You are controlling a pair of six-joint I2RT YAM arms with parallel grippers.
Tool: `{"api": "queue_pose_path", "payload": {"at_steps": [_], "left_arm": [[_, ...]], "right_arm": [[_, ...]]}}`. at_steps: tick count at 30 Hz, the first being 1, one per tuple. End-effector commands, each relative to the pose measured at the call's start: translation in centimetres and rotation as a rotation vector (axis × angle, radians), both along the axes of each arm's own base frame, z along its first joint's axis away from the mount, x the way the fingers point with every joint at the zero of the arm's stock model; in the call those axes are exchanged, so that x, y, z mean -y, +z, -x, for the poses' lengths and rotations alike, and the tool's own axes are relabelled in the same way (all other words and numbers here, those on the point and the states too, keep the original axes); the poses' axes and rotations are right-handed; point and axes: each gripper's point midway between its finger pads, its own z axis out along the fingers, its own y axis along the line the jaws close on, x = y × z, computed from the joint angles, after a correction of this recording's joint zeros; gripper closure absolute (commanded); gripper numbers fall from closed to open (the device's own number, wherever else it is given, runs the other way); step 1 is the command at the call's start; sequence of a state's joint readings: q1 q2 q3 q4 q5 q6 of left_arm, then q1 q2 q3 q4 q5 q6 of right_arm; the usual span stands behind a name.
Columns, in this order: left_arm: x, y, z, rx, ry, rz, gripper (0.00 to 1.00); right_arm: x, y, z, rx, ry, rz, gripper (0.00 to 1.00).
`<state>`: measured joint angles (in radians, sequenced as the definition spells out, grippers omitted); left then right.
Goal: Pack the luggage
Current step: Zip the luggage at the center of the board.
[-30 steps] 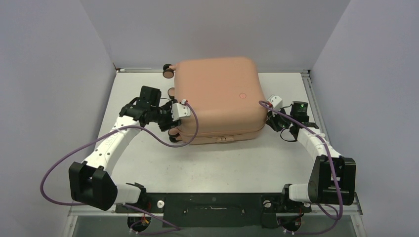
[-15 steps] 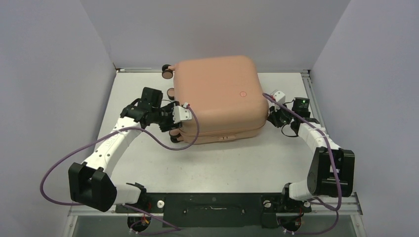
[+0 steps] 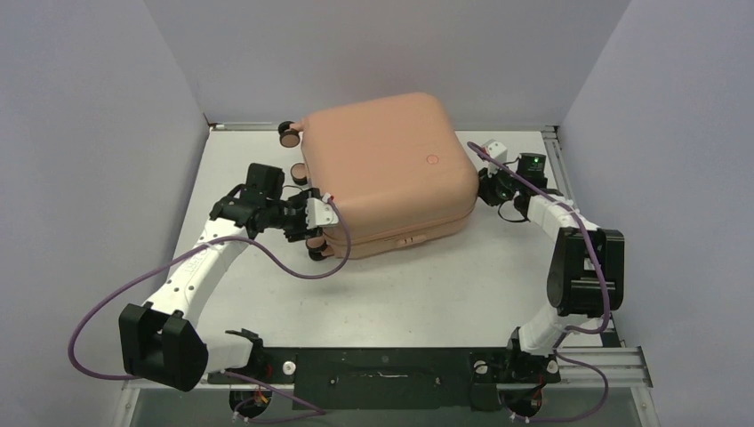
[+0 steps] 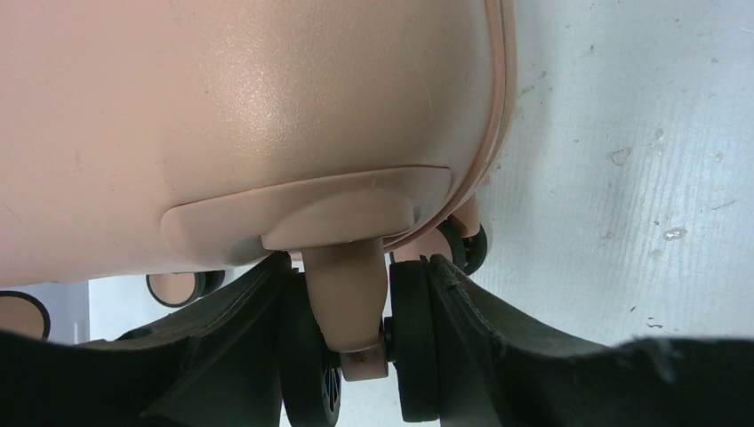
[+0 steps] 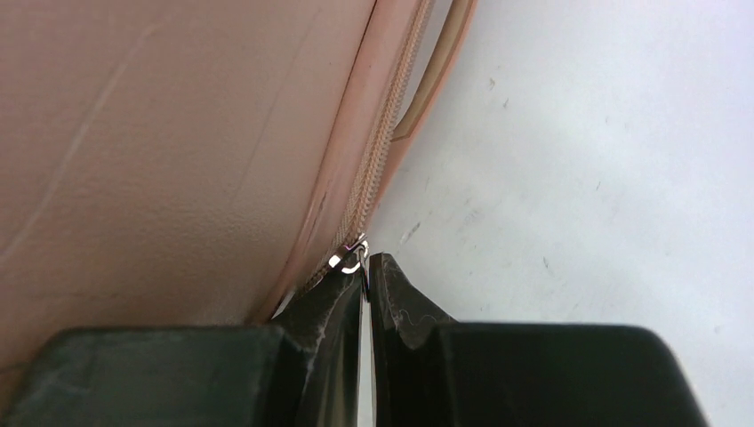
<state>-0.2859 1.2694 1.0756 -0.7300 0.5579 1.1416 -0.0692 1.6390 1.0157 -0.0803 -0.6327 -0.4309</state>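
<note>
At the 8 o'clock corner of the luggage [image 3: 391, 169], the left gripper [image 4: 356, 265] stands half spread, its fingers clamped on a caster wheel [image 4: 348, 311]. At the case's 3 o'clock side, the right gripper [image 5: 366, 267] is pressed together, pinching the zipper pull [image 5: 348, 260]. The closed pink luggage lies flat toward 12 o'clock on the table [image 3: 462, 285]; its logo dot [image 3: 432, 160] is too small to read.
</note>
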Motion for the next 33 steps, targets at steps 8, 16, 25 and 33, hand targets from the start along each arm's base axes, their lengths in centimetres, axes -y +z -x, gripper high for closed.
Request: {"api": "queue_pose_path", "payload": {"at_steps": [8, 16, 25, 33], "left_arm": [[-6.7, -1.7, 2.1, -0.083, 0.116, -0.116, 1.0], [-12.1, -1.8, -1.4, -0.007, 0.323, -0.127, 1.0], [-16.3, -0.4, -8.6, 0.106, 0.581, -0.088, 1.0], [-17.9, 1.0, -12.4, 0.16, 0.725, -0.071, 0.94]], "right_arm": [[-2.0, 9.6, 0.0, 0.402, 0.161, 0.004, 0.95], [-8.5, 9.3, 7.8, 0.367, 0.377, -0.001, 0.95], [-10.3, 7.5, 10.8, 0.295, 0.405, 0.051, 0.95], [-11.7, 7.0, 13.9, 0.217, 0.556, 0.019, 0.95]]}}
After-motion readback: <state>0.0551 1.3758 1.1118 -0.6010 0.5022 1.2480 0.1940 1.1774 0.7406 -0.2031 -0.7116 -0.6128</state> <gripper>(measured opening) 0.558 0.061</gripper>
